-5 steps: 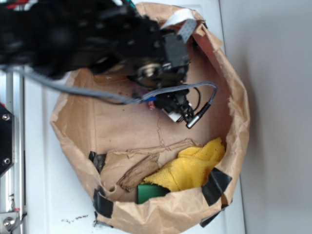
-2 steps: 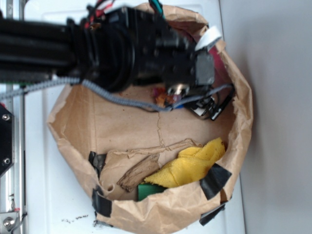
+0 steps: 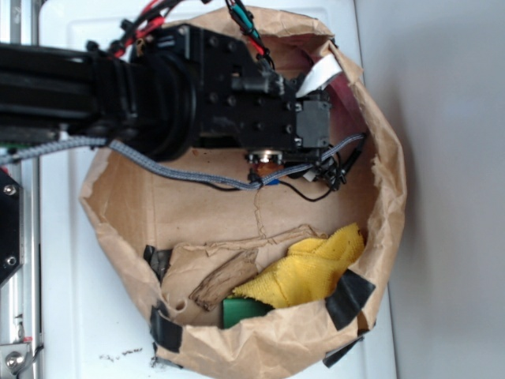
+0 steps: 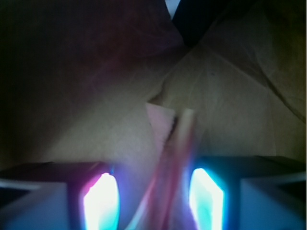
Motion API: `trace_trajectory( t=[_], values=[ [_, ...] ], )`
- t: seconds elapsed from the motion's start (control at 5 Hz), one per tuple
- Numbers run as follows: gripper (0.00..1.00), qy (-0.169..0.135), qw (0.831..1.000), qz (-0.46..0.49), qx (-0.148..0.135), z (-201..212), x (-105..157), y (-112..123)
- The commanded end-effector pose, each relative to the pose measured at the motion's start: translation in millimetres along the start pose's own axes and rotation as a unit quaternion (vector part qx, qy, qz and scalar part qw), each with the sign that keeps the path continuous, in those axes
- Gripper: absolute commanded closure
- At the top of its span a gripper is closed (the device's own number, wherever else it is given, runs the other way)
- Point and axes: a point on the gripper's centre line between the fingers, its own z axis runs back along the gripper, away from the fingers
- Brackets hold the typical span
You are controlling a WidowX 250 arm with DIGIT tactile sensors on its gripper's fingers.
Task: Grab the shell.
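The end effector [image 3: 272, 167] reaches down inside the paper bag [image 3: 387, 197] on the white tabletop [image 3: 63, 332], hiding the shell. In the wrist view its fingers [image 4: 100, 201] stand apart, with the blurred pinkish shell [image 4: 175, 158] between them, not yet clamped. Closing slowly, centred on the ridged body, should secure it.

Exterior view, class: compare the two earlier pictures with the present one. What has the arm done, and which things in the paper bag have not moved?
The arm swung from the image's upper left toward the bag's upper right, and its wrist now partly hides the orange object visible before. In the wrist view a blurred pinkish thing sits between the fingers; a grip is unclear. The yellow cloth, bark piece and green item stayed put.
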Motion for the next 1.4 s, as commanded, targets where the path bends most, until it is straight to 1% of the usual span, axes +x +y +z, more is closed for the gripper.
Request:
trace_trajectory(
  t=[0.0,0.4,0.6,0.8,1.0,1.2],
  values=[
    [1.0,0.017,0.999,0.012,-0.034,31,17,-3],
    [1.0,0.091,0.994,0.03,-0.058,101,38,3],
    [1.0,0.102,0.993,0.03,-0.055,125,43,2],
    [1.0,0.096,0.994,0.033,-0.04,135,43,0],
    [1.0,0.088,0.995,0.017,-0.048,138,35,2],
    [1.0,0.068,0.995,-0.003,-0.07,142,26,5]
  ],
)
